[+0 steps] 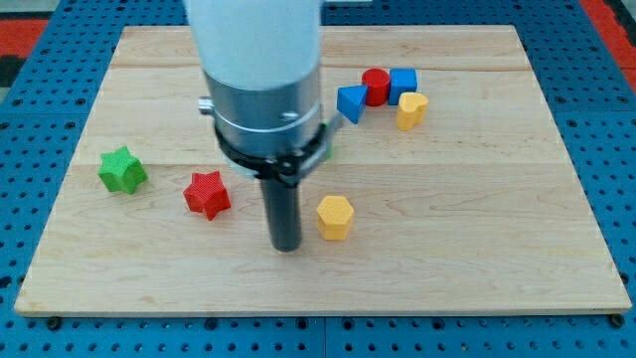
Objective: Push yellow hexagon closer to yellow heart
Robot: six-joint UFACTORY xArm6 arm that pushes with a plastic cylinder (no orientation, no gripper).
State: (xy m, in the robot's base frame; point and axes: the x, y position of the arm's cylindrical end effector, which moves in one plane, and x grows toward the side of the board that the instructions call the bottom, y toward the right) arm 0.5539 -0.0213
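Table (pixel 477 229): pale wood, smooth, matt, visible grain. Yellow hexagon (pixel 335 216) & red star (pixel 207 194): matt plastic. Arm collar (pixel 260 107): brushed metal; rod w/ my tip (pixel 286 246): dark, matt.

Pale wooden board (pixel 517 199) is laid flat, grain lines run from view's left to view's right. Board is surrounded on all sides by blue perforated surface (pixel 50 60), dotted with regular holes. Red patch (pixel 20 30) is seen beyond board's top-left corner. Board is evenly lit; soft shadows only.
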